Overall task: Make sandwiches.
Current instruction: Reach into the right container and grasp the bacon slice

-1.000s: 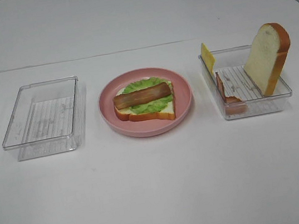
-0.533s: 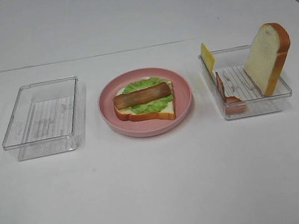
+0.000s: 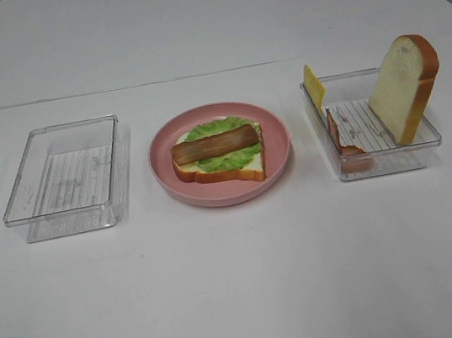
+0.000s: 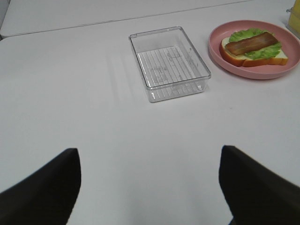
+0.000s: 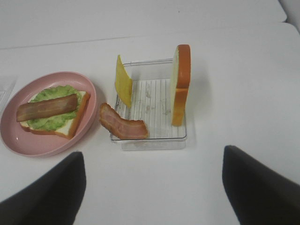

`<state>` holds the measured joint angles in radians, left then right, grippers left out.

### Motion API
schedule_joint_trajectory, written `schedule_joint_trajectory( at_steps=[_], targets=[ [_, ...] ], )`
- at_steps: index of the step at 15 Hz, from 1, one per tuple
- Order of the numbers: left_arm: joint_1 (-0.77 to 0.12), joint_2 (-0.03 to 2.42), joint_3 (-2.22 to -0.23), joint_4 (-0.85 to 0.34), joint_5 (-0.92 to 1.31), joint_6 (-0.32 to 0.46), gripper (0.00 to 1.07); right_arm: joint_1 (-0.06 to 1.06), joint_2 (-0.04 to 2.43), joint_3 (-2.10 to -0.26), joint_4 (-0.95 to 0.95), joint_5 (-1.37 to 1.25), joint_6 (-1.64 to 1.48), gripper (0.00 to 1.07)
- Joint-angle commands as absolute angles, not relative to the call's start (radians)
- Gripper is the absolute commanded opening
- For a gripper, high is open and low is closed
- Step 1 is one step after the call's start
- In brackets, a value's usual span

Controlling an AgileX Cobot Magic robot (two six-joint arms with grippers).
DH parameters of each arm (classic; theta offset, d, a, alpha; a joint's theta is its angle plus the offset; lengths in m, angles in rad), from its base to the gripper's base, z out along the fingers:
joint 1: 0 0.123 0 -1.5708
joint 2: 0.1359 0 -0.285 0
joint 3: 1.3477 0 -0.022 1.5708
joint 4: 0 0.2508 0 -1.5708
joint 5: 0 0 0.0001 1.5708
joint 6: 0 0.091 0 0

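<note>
An open sandwich (image 3: 217, 155) lies on the round pink plate (image 3: 283, 154): one bread slice, green lettuce and a bacon strip on top. It also shows in the left wrist view (image 4: 253, 47) and the right wrist view (image 5: 51, 110). The clear box (image 3: 379, 165) on the right holds an upright bread slice (image 5: 180, 84), a yellow cheese slice (image 5: 123, 86) leaning on its wall and a bacon strip (image 5: 123, 126) hanging over its edge. My left gripper (image 4: 147, 157) and right gripper (image 5: 152, 157) are open, empty and well short of everything. Neither shows in the exterior view.
An empty clear box (image 3: 66, 177) stands left of the plate, also seen in the left wrist view (image 4: 168, 63). The white table (image 3: 243, 285) runs wide in front of the three items, with a seam behind them.
</note>
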<state>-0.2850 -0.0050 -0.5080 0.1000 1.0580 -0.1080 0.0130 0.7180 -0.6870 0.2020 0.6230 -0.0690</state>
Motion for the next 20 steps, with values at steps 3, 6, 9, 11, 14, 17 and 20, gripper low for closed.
schedule_joint_trajectory(
  at_steps=[3, 6, 9, 11, 14, 17, 20],
  targets=[
    [-0.287, -0.026, -0.505, 0.102, 1.057, -0.109, 0.77, 0.015, 1.070, -0.928, 0.287, 0.704, -0.212, 0.76],
    [-0.287, -0.026, -0.505, 0.102, 1.057, -0.109, 0.77, 0.015, 1.413, -1.183, 0.351, 0.947, -0.222, 0.76],
    [-0.287, -0.026, -0.505, 0.102, 1.057, -0.109, 0.77, 0.044, 1.573, -1.298, 0.375, 1.007, -0.198, 0.76],
    [-0.287, -0.026, -0.505, 0.102, 1.056, -0.111, 0.77, 0.127, 1.716, -1.402, 0.335, 1.031, -0.145, 0.76],
    [-0.287, -0.026, -0.505, 0.101, 1.056, -0.111, 0.77, 0.192, 1.876, -1.530, 0.299, 1.094, -0.074, 0.75],
    [-0.287, -0.026, -0.505, 0.100, 1.055, -0.111, 0.77, 0.213, 2.014, -1.643, 0.291, 1.171, -0.071, 0.68],
    [-0.287, -0.026, -0.505, 0.099, 1.055, -0.111, 0.77, 0.213, 2.104, -1.677, 0.295, 1.188, -0.067, 0.67]
  ],
)
